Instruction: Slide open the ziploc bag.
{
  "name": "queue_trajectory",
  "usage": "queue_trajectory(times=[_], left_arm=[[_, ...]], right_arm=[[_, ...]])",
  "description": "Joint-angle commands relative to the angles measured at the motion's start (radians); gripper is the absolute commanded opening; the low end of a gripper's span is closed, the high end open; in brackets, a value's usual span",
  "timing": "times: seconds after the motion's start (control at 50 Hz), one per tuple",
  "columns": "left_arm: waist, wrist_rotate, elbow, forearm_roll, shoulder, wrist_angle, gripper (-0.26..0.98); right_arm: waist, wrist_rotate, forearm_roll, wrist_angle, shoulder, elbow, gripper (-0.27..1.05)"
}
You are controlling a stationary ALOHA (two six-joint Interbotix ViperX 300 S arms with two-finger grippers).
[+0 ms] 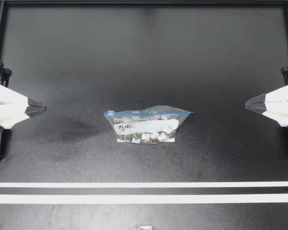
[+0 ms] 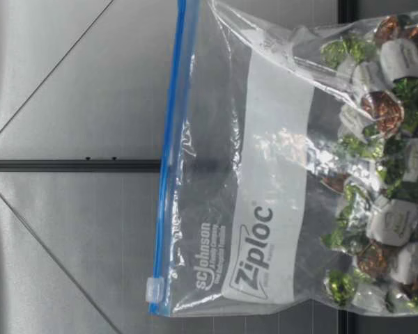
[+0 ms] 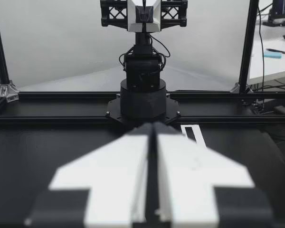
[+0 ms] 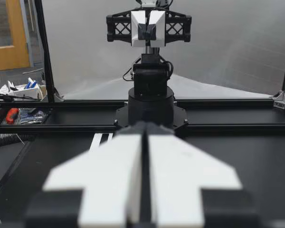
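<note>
A clear ziploc bag stands upright in the middle of the black table, filled with several wrapped candies. Its blue zip strip runs along the top, and the small slider sits at the end nearer my left arm. The low view shows the bag close up, with the slider at one end of the strip. My left gripper waits at the table's left edge, shut and empty. My right gripper waits at the right edge, shut and empty. Both are far from the bag.
Two white tape lines cross the table near its front edge. A black frame borders the table. In each wrist view the opposite arm's base stands straight ahead beyond the shut fingers.
</note>
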Motion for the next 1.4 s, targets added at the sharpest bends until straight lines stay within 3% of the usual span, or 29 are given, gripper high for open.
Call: queue_trajectory(times=[0.0,0.32,0.46,0.68,0.88,1.04,1.14,1.28,1.38], left_arm=[[0.003,-0.006,-0.026,-0.014,0.031,-0.003,-0.16],[0.025,0.009,0.012,-0.025,0.195,-0.02,-0.17],[0.087,-0.003,0.023,-0.057,0.333,-0.025,-0.17],[0.089,-0.002,0.026,-0.086,0.541,-0.169,-0.15],[0.077,-0.008,0.026,-0.086,0.669,-0.316,0.01],[0.066,-0.008,0.025,-0.087,0.724,-0.393,0.27],[0.063,-0.008,0.015,-0.087,0.761,-0.428,0.42],[0.063,-0.008,0.002,-0.087,0.816,-0.477,0.44],[0.063,-0.008,-0.012,-0.087,0.847,-0.511,0.44]], right_arm=[[-0.006,0.002,-0.002,-0.005,0.006,-0.005,-0.14],[-0.017,0.002,-0.002,-0.12,0.06,-0.009,-0.18],[-0.054,0.002,-0.002,-0.222,0.175,-0.044,-0.18],[-0.086,-0.005,-0.002,-0.242,0.405,-0.16,-0.17],[-0.091,-0.014,-0.005,-0.241,0.6,-0.288,-0.13],[-0.092,-0.035,-0.014,-0.209,0.71,-0.376,0.05],[-0.092,-0.061,-0.014,-0.166,0.761,-0.425,0.28],[-0.091,-0.1,-0.014,-0.12,0.816,-0.483,0.56],[-0.091,-0.112,-0.014,-0.098,0.854,-0.52,0.57]])
